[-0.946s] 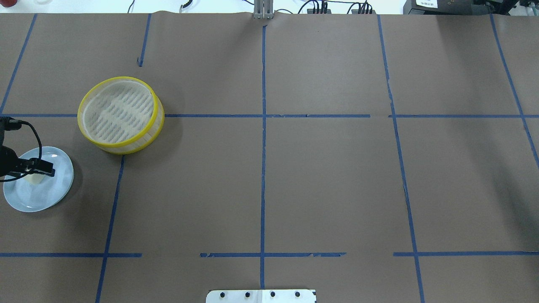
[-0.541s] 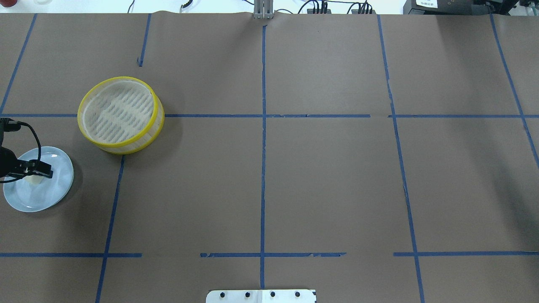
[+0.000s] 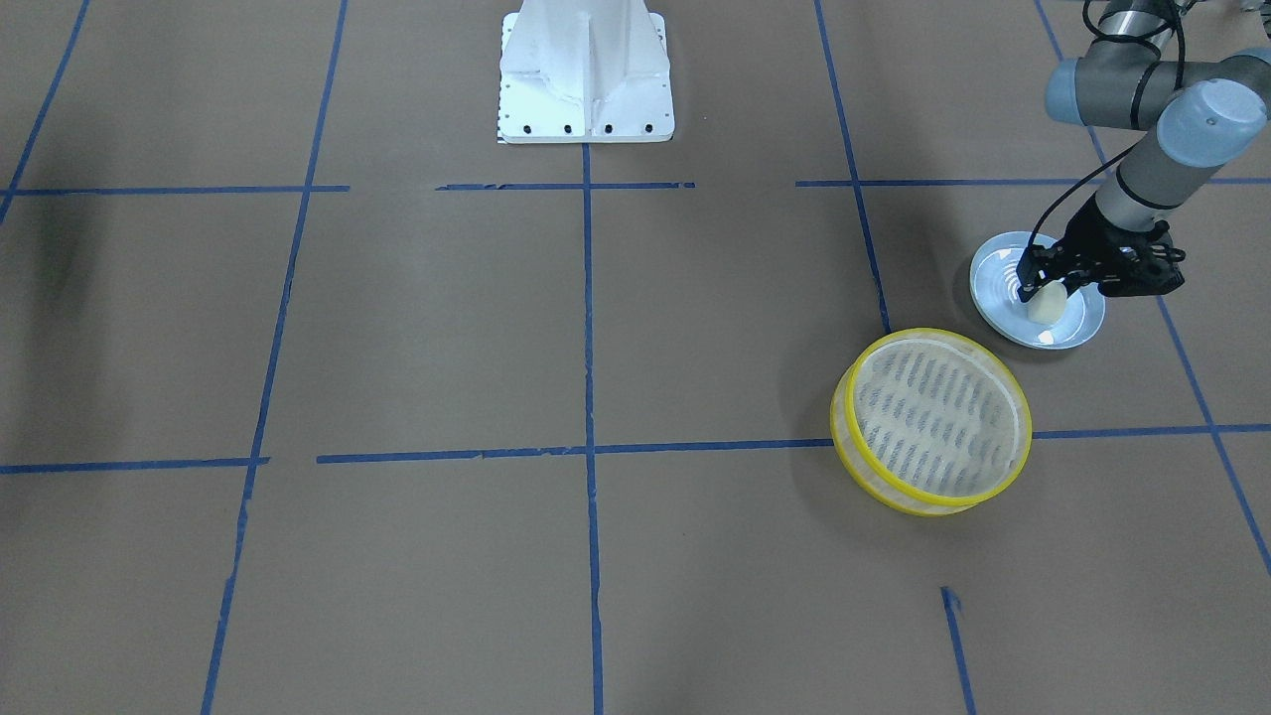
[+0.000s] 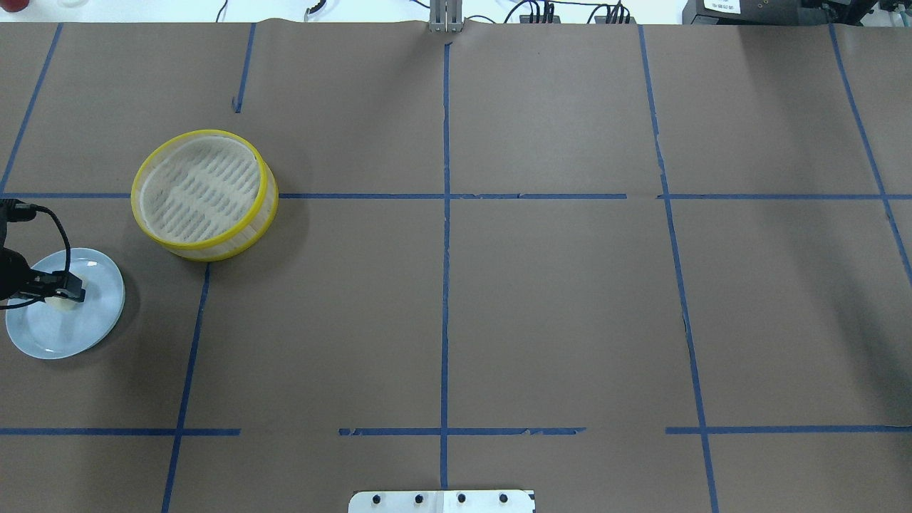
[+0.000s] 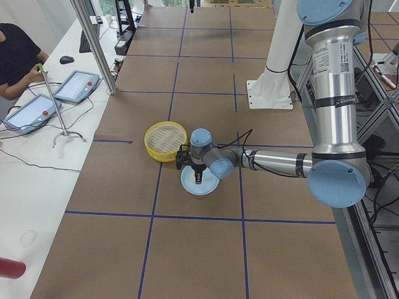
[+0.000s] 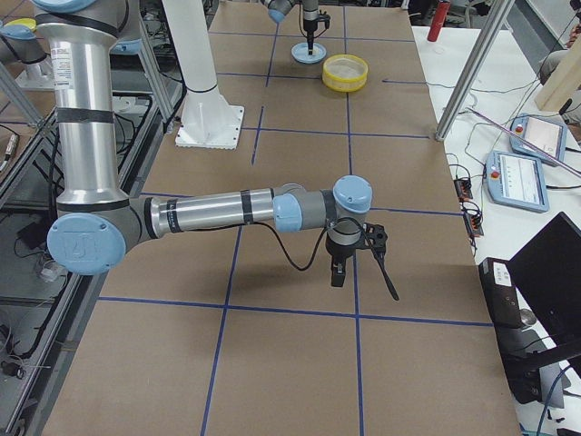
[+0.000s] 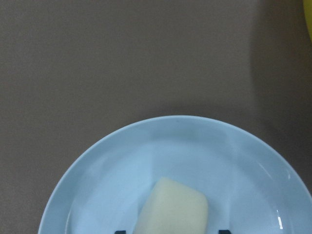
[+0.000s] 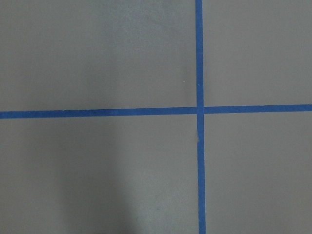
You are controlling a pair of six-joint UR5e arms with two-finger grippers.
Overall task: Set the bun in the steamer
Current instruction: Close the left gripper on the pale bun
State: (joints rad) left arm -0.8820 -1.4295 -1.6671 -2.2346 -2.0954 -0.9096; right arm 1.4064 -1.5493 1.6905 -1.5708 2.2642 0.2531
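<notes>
The bun (image 7: 173, 207) is a small cream-white lump lying on a pale blue plate (image 7: 234, 161). In the front-facing view the bun (image 3: 1043, 307) sits just under my left gripper (image 3: 1040, 288). That gripper is low over the plate (image 3: 1077, 328), open, with its jaws on either side of the bun and a gap to each. The steamer (image 4: 206, 133) has a yellow rim and a slotted beige bottom. It stands empty a short way beyond the plate (image 4: 92, 320). My right gripper (image 6: 349, 268) hangs over bare table far to the right. I cannot tell whether it is open or shut.
The table is covered in brown paper marked with blue tape lines (image 4: 445, 214). The white robot base (image 3: 586, 74) stands at the table's near-robot edge. Operators' tablets (image 5: 75, 87) lie on a white side table beyond the far edge.
My left gripper has partly closed over the bun on the plate. Steamer and plate have not moved.
</notes>
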